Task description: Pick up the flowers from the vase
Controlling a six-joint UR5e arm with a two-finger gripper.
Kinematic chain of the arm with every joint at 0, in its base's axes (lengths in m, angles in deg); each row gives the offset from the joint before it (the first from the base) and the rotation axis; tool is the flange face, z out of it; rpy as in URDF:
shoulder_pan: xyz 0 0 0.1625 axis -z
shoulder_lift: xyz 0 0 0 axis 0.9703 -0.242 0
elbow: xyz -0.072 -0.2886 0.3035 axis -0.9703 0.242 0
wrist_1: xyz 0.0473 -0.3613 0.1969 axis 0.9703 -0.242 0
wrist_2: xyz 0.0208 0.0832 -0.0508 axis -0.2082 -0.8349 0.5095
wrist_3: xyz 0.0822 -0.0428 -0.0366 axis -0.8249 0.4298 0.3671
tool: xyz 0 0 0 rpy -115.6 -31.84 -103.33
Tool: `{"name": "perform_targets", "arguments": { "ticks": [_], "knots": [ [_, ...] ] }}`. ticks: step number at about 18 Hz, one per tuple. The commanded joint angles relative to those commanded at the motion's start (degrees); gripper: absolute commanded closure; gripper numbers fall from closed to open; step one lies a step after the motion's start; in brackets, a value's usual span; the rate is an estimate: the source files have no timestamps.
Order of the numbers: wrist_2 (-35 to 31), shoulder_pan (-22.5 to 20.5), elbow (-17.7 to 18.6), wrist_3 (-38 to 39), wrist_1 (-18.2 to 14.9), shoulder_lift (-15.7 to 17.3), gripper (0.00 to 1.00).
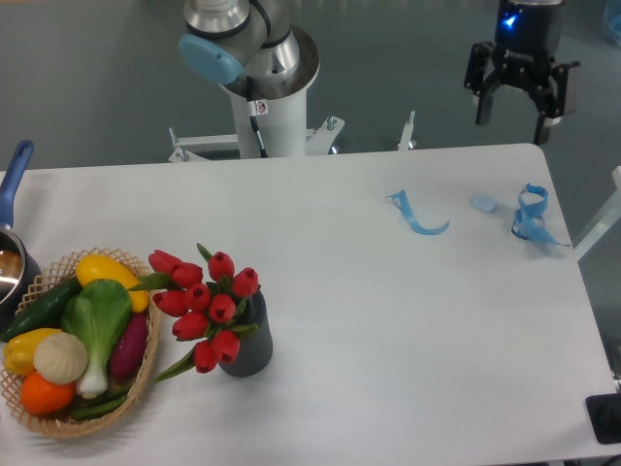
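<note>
Fingers (517, 109) spread apart, holding nothing, hanging above the far right edge of the desk (388, 320); black, blocky, with a blue light glowing on the body above them. Well apart from the flowers.

Flowers (207, 301): red buds, smooth and oval, on green stems with narrow leaves, leaning left out of the vase (248, 342). Vase short, dark grey, cylindrical, faint vertical ribs, upright near the front left of the desk.

Just left of the vase, a wicker basket (146, 374), open weave, tan. Heaped in it: a yellow pepper, a dark green cucumber, a pale green leafy stalk with white base, a white garlic-shaped bulb, a purple piece, an orange round one. Some buds overlap the basket rim.

At the left edge, part of a metal saucepan (12, 267) with a blue handle.

Far right: strips of blue tape (532, 218), curled, and another curved strip (417, 218) plus a small blue scrap between them.

Desk matte white, rounded corners. Arm base (262, 87) white and grey with a light-blue cap, behind the far edge. Floor grey.
</note>
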Motion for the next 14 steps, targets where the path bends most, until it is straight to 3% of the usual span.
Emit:
{"name": "perform_targets", "arguments": {
  "ticks": [8,14],
  "knots": [
    [0.9,0.0,1.8,2.0,0.0,0.3,0.0],
    [7.0,4.3,2.4,16.3,-0.1,-0.7,0.0]
  ]
}}
